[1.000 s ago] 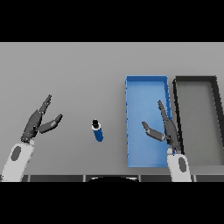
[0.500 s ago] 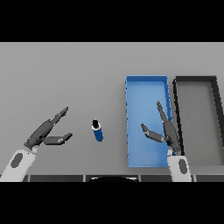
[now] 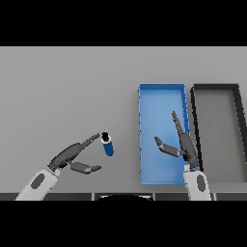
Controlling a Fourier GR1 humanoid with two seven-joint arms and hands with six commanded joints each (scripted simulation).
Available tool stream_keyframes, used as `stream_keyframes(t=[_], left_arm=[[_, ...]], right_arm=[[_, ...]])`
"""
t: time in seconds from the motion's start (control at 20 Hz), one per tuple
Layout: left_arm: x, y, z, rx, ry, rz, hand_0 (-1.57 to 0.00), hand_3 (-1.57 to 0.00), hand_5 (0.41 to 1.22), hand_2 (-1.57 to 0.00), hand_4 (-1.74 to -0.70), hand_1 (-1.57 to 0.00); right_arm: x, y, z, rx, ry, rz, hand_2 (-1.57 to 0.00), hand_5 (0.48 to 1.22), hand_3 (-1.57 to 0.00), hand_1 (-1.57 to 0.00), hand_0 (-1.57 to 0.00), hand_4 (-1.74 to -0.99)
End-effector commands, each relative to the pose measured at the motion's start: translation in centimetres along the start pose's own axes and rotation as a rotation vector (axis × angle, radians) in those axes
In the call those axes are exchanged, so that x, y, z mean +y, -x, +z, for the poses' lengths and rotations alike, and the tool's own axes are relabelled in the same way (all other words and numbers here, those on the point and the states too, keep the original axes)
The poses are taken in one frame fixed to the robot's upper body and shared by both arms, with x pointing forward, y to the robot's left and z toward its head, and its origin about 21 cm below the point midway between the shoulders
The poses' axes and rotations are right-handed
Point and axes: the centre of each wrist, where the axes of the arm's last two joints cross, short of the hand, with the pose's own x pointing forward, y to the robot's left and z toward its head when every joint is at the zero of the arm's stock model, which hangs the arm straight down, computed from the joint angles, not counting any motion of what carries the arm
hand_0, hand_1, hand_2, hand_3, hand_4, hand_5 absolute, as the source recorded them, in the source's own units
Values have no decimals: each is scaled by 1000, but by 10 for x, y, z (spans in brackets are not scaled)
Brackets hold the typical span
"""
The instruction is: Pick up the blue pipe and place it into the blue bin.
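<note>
**While the left hand reaches, the little pipe waits**

Seen from the head view, the blue pipe [image 3: 107, 144] lies on the grey table [image 3: 67, 87], left of the blue bin [image 3: 161, 96] and apart from it. It is short and round, with a dark end pointing to the far side. It looks small, light and hard, so it should not bend. Being round and smooth, it may roll or slip if it gets bumped. The best place to hold it looks like the middle, across its round sides, with the fingers on one side and the thumb on the other.

The left hand [image 3: 72, 157] is just beside the pipe, on its left. Its fingers are spread wide and its thumb sits lower, so it holds nothing. One fingertip is at the pipe's dark end; I cannot tell if it touches.

The right hand [image 3: 181, 144] hangs over the near right part of the blue bin, fingers straight and apart, holding nothing.

A dark bin [image 3: 217, 91] sits just right of the blue one. The blue bin has low walls, so the pipe must go up and over the left wall. Between pipe and bin the table is bare.
</note>
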Motion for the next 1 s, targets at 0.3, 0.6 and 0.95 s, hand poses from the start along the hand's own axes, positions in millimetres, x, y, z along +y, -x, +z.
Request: stream_keyframes(t=[0.3,0.6,0.95], left_arm=[[-19,5,-45,-38,-25,55,1,1,487,1,-1126,1],[-38,23,-69,-42,-47,70,1,1,497,1,-1104,1],[-51,14,-91,-139,-27,244,-39,-345,675,-417,-1268,-248]], right_arm=[[0,3,1,11,1,-29,1,554,1,1,1,-1205],[-3,3,5,1,6,-29,1,547,1,1,1,-1200],[-6,1,5,-14,8,-25,1,560,1,1,1,-1196]])
